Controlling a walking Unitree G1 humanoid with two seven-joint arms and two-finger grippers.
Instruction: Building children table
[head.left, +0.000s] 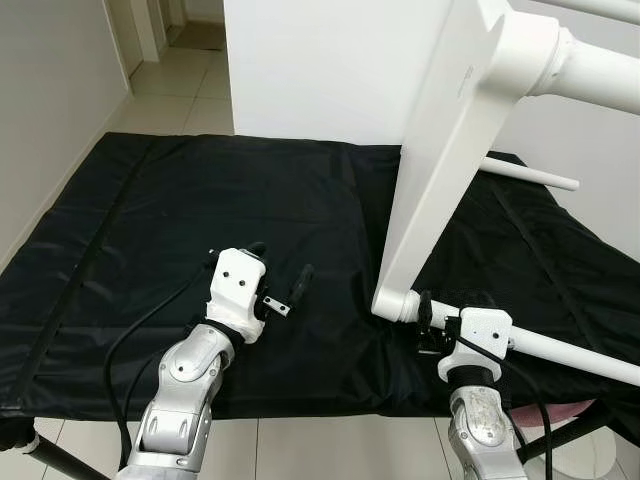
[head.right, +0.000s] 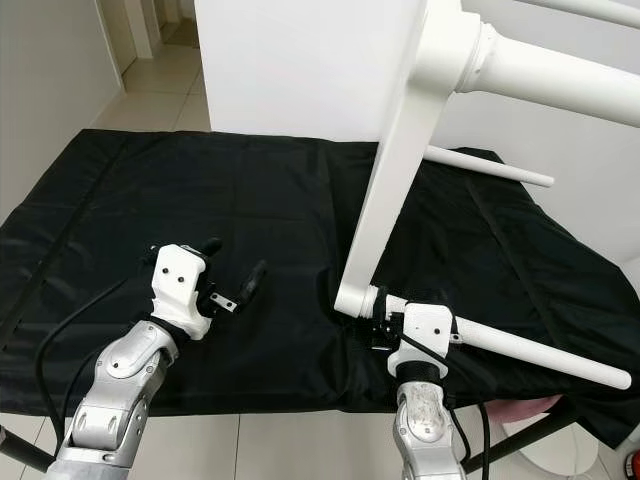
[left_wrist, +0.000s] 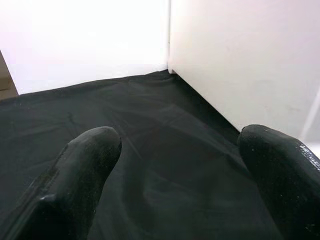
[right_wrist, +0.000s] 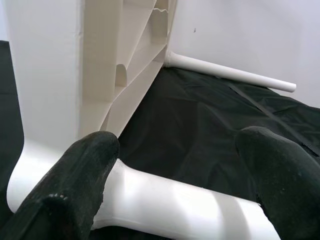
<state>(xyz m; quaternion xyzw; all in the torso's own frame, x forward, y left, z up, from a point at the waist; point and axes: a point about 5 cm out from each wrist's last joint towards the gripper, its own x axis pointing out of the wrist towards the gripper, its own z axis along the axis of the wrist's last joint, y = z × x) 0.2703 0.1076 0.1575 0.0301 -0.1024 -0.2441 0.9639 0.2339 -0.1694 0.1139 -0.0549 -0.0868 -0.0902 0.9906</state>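
Observation:
A white children's table (head.left: 440, 170) stands on its edge on a black cloth (head.left: 200, 200), with its underside facing right. One round leg (head.left: 570, 352) runs low along the cloth to the right. A second leg (head.left: 530, 175) lies further back, and a third (head.left: 600, 70) sticks out high up. My right gripper (head.left: 428, 322) is open just beside the low leg (right_wrist: 165, 200), close to where it joins the tabletop (right_wrist: 45, 75); its fingers (right_wrist: 80, 175) are spread wide and not closed on it. My left gripper (head.left: 282, 265) is open over bare cloth (left_wrist: 165, 130), left of the tabletop, holding nothing.
The black cloth ends at a front edge (head.left: 300, 410) close to my arms, with tiled floor (head.left: 290, 450) below. A white wall panel (head.left: 320, 60) stands behind the cloth. A tiled hallway (head.left: 180, 70) opens at the far left. A black cable (head.left: 130, 340) loops by my left arm.

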